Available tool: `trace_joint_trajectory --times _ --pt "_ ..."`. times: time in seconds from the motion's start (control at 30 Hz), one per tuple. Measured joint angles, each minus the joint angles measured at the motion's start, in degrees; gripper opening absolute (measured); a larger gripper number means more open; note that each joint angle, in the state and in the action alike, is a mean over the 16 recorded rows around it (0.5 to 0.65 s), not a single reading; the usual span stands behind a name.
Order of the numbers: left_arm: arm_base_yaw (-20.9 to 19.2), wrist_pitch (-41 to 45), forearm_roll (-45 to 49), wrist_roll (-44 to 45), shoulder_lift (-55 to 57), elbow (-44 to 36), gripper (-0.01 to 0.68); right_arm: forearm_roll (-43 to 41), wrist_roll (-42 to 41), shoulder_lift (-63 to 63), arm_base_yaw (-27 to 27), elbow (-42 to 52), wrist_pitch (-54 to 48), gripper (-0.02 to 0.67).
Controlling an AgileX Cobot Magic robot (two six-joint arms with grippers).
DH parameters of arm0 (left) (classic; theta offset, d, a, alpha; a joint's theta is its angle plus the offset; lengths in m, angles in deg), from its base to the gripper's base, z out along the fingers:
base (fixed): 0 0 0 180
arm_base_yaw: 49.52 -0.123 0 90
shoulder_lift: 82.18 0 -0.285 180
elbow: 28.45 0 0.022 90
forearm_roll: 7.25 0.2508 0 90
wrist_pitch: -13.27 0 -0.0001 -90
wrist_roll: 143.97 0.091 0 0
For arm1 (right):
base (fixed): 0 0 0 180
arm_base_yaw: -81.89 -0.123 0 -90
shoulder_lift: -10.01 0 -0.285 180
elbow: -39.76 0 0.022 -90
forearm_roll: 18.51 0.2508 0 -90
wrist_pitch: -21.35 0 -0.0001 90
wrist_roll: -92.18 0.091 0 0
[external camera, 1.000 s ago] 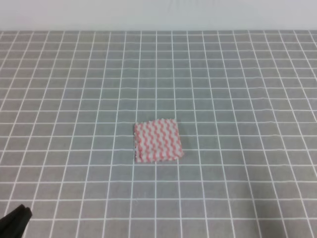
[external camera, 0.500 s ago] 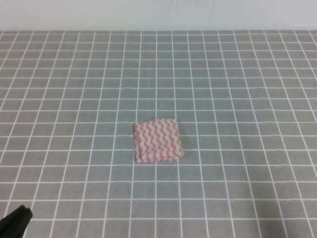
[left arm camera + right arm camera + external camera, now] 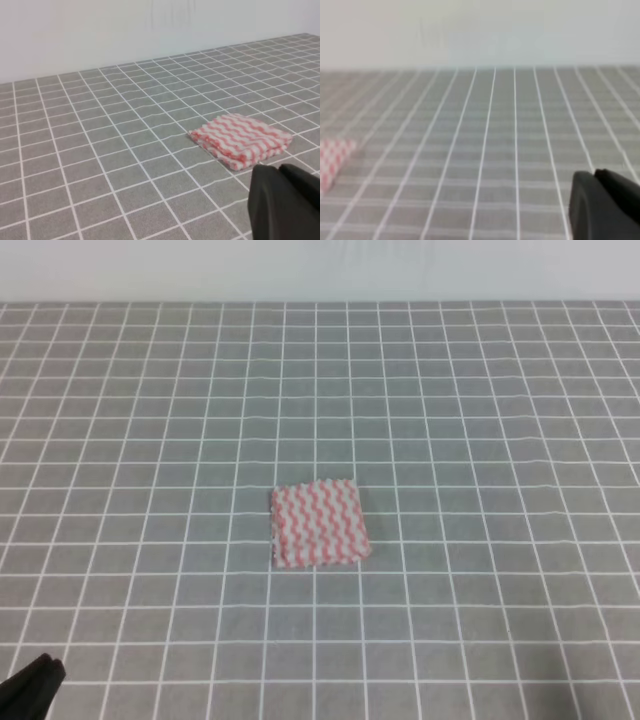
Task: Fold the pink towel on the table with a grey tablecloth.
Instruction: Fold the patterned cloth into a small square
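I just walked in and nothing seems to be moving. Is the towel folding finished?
It looks finished. The pink towel lies as a small layered square on the grey tablecloth, stacked edges showing. Neither the left gripper nor the right gripper holds anything; both sit well away from it. Nothing obvious remains.

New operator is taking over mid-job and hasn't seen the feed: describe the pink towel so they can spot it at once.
Start from the table with a grey tablecloth, whose white grid fills the high view. Just below its middle lies the pink towel, a small, roughly square bundle lying flat. It is the only coloured thing on the cloth: pink-and-white wavy stripes, with layered edges showing in the left wrist view.
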Motion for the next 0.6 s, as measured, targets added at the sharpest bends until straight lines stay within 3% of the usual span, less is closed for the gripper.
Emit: trace_joint_trajectory --times 0.17,0.6 --pt "0.0 0.0 0.0 0.0 0.0 0.0 -0.001 -5.5 5.6 0.0 0.0 0.0 -3.7 -0.015" --pt "0.0 0.0 0.0 0.0 -0.1 0.1 -0.001 -6.2 6.1 0.0 0.0 0.2 -5.5 -0.015"
